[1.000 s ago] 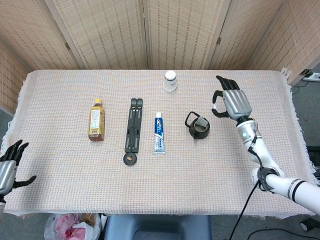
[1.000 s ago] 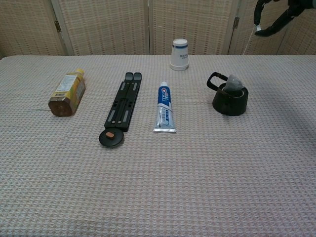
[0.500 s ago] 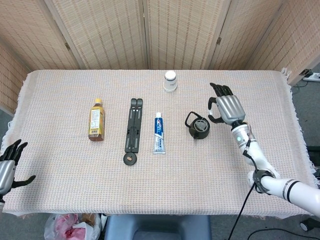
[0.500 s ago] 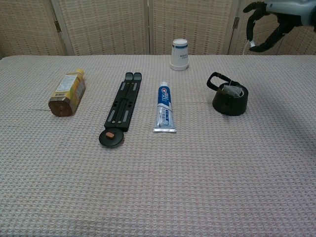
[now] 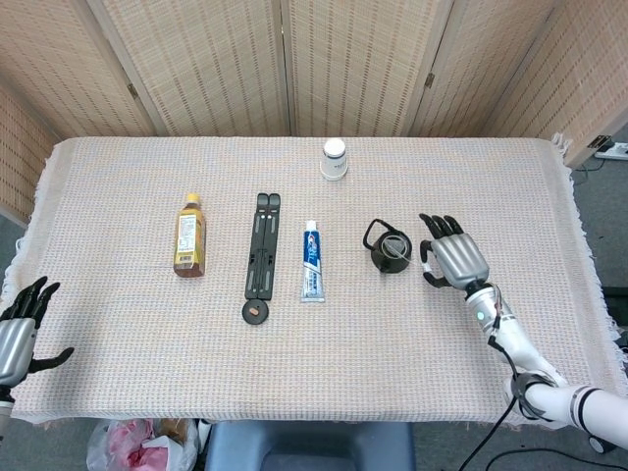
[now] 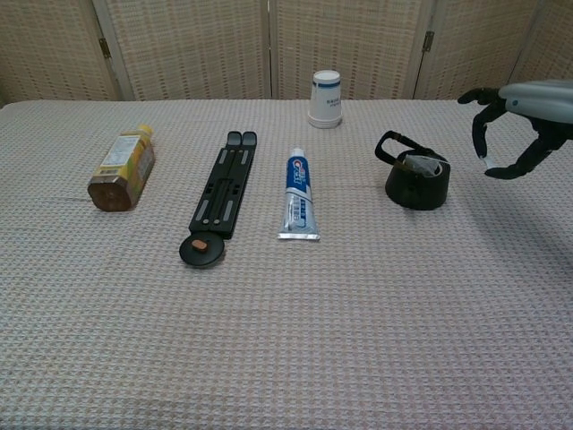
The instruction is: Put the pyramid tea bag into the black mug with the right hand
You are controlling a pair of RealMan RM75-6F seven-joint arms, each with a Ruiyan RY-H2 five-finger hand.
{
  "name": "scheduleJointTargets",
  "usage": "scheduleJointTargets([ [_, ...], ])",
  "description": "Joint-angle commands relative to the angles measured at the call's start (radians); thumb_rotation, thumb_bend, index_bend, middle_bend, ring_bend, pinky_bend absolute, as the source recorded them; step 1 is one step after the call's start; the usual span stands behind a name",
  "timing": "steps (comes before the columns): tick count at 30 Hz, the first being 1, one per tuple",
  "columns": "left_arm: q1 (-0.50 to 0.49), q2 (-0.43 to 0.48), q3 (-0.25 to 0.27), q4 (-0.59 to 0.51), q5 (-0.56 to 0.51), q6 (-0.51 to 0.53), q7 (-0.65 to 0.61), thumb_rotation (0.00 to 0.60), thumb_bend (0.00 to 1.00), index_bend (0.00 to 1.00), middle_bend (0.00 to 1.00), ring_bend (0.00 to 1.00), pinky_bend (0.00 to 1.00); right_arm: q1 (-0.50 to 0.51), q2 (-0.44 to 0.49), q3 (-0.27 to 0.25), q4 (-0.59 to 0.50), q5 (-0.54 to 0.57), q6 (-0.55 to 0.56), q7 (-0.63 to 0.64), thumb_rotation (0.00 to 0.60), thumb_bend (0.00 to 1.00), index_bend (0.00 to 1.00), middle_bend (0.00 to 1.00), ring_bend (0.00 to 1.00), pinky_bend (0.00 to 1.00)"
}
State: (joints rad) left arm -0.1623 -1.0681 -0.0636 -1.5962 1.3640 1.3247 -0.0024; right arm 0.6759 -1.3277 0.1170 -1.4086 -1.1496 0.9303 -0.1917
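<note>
We see the right hand (image 5: 453, 261) just right of the black mug (image 5: 390, 252), clear of it, thumb and forefinger pinching the tea bag's string tag. The pyramid tea bag (image 6: 423, 162) lies inside the mug, so we judge placement done; the next move calls for lowering and releasing the tag beside the mug, then drawing the hand clear without knocking the mug. The chest view shows the pale bag inside the rim; the head view barely resolves it. Only the head view shows the left hand (image 5: 18, 334), empty with fingers spread, at the near left table edge.
</note>
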Motion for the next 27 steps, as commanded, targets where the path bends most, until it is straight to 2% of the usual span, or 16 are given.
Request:
scheduleJointTargets([
  [1,0.000,0.000,0.001,-0.001,0.001,0.000,0.002,0.600,0.22,0.00,0.00,0.00,0.25,-0.013,-0.015,-0.020,0.015,-0.027,0.009,-0.001,0.600,0.23,0.55,0.02,0.00,0.00],
  [5,0.002,0.002,0.001,-0.005,0.001,0.004,0.001,0.600,0.22,0.00,0.00,0.00,0.25,-0.018,-0.045,-0.033,0.053,-0.050,0.020,-0.031,0.600,0.21,0.44,0.00,0.00,0.00],
  [10,0.007,0.006,-0.001,-0.005,0.003,0.014,-0.013,0.600,0.22,0.00,0.00,0.00,0.25,-0.024,-0.056,-0.060,0.056,-0.076,0.001,-0.043,0.600,0.20,0.42,0.00,0.00,0.00],
  [14,0.009,0.009,0.000,-0.005,0.009,0.017,-0.023,0.600,0.22,0.00,0.00,0.00,0.25,-0.022,-0.035,-0.080,0.019,-0.069,-0.039,-0.078,0.600,0.19,0.19,0.00,0.00,0.00],
  [17,0.011,0.011,0.001,-0.005,0.015,0.023,-0.029,0.600,0.22,0.00,0.00,0.00,0.25,-0.032,-0.011,-0.066,-0.024,-0.081,-0.012,-0.057,0.600,0.17,0.09,0.00,0.00,0.00],
  [20,0.011,0.011,0.002,-0.004,0.014,0.021,-0.031,0.600,0.22,0.00,0.00,0.00,0.25,-0.040,0.021,-0.033,-0.050,-0.100,0.027,-0.002,0.600,0.16,0.09,0.00,0.00,0.00],
  [22,0.009,0.010,0.001,-0.004,0.011,0.016,-0.028,0.600,0.22,0.00,0.00,0.00,0.25,-0.032,0.051,-0.015,-0.061,-0.097,0.018,0.013,0.600,0.20,0.09,0.02,0.00,0.00],
  [23,0.009,0.010,0.001,-0.004,0.010,0.015,-0.026,0.600,0.22,0.00,0.00,0.00,0.25,-0.025,0.066,-0.010,-0.068,-0.091,0.006,0.009,0.600,0.25,0.08,0.10,0.01,0.00],
  [25,0.007,0.009,0.001,-0.004,0.009,0.013,-0.022,0.600,0.22,0.00,0.00,0.00,0.25,-0.009,0.099,-0.004,-0.089,-0.070,-0.033,-0.003,0.600,0.39,0.08,0.32,0.13,0.05],
  [27,0.006,0.007,0.000,-0.004,0.007,0.011,-0.018,0.600,0.22,0.00,0.00,0.00,0.25,0.013,0.140,-0.004,-0.118,-0.037,-0.089,-0.031,0.600,0.58,0.07,0.57,0.35,0.26],
])
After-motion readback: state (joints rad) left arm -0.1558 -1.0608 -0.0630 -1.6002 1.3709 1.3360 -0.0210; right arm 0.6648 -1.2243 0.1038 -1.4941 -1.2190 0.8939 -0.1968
